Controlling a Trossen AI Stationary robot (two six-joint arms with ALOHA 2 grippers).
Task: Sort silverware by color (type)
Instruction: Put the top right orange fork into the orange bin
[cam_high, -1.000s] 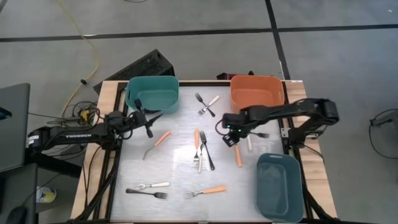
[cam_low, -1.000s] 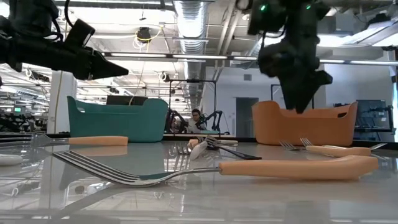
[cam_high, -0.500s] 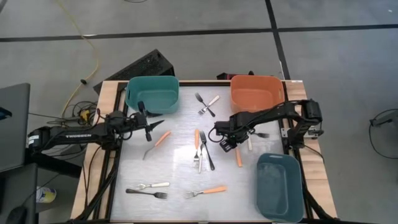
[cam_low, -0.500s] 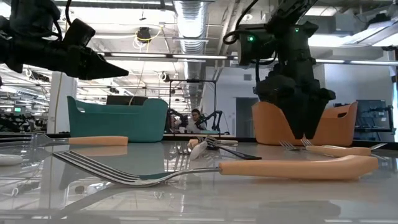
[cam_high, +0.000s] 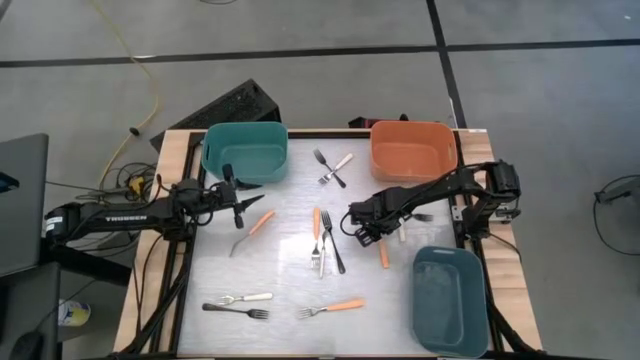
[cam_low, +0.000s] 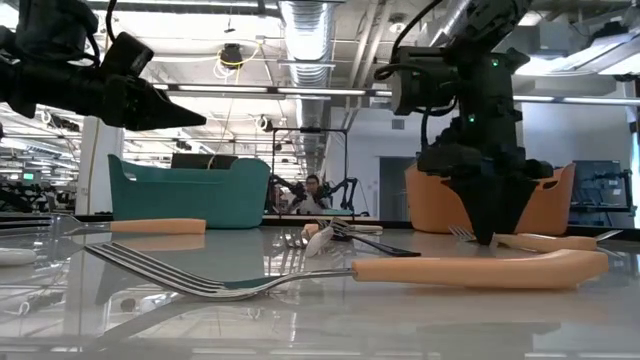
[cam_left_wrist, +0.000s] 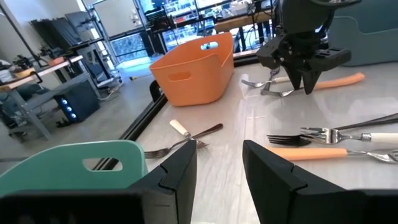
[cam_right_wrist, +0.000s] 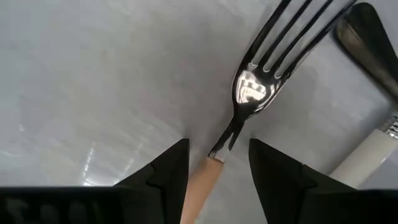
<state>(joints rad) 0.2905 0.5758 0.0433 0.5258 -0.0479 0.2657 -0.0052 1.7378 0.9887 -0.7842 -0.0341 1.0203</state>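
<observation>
I have the right gripper (cam_high: 373, 232) down at the table, right of centre, its open fingers (cam_right_wrist: 163, 176) standing on either side of the neck of an orange-handled fork (cam_right_wrist: 245, 102); they are not closed on it, and the fork lies flat on the white tabletop (cam_high: 280, 265). From above, that fork (cam_high: 383, 250) runs away from the gripper toward the grey-blue bin (cam_high: 450, 300) at the near right corner. A white-handled fork (cam_right_wrist: 367, 155) lies just beside it, and past it a dark piece (cam_right_wrist: 367, 34) I cannot make out.

The left gripper (cam_high: 243, 198) hangs above the table's left side, just in front of the teal bin (cam_high: 245, 150), fingers (cam_left_wrist: 177, 171) apart and holding nothing.

The orange bin (cam_high: 413, 148) sits at the far right, close behind the right arm. Other forks are scattered around:
- a crossed pair, one white-handled (cam_high: 341, 164) and one dark (cam_high: 326, 163), between the teal and orange bins
- an orange one (cam_high: 252, 231) near the left gripper
- a tight cluster in the middle, orange (cam_high: 317, 228), pale and black (cam_high: 333, 243), close to the right gripper's left side
- a white (cam_high: 240, 298) and a dark one (cam_high: 238, 310) at the near left
- an orange one (cam_high: 332, 308) at the near edge, which fills the foreground of the low view (cam_low: 470, 270).
</observation>
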